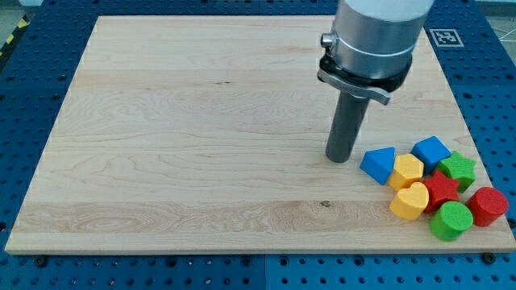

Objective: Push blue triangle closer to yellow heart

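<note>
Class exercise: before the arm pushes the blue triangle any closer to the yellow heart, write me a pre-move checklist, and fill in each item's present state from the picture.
1. My tip in view and on the board: ok.
2. Tip beside the blue triangle: ok, it stands just to the view's left of it, a small gap showing.
3. Yellow heart located: ok, toward the view's bottom right of the triangle.
4. Clear path between triangle and heart: not ok, the yellow hexagon sits right by both.
5. Tip on the side away from the heart: ok, roughly.
6. Room behind the heart: not ok, the red star and green cylinder crowd it.
</note>
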{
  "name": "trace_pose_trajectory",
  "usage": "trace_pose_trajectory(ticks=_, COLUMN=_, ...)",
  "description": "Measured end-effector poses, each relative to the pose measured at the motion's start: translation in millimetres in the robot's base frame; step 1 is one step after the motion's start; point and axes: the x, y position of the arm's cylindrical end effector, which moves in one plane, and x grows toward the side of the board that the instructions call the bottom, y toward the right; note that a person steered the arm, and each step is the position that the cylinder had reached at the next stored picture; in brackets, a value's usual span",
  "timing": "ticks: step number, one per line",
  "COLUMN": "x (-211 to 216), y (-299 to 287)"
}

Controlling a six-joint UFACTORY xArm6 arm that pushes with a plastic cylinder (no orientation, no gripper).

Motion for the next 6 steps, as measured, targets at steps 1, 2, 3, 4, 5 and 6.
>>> trace_pose_trajectory(ticks=1, x=1, y=14)
trace_pose_trajectory(ticks=2, x=2, y=25)
trace_pose_trajectory(ticks=3, x=8, y=27)
trace_pose_trajectory(ticks=4, x=18, y=30)
trace_pose_trajectory(ticks=5, x=24, y=36)
trace_pose_trajectory(ticks=6, x=24, y=43)
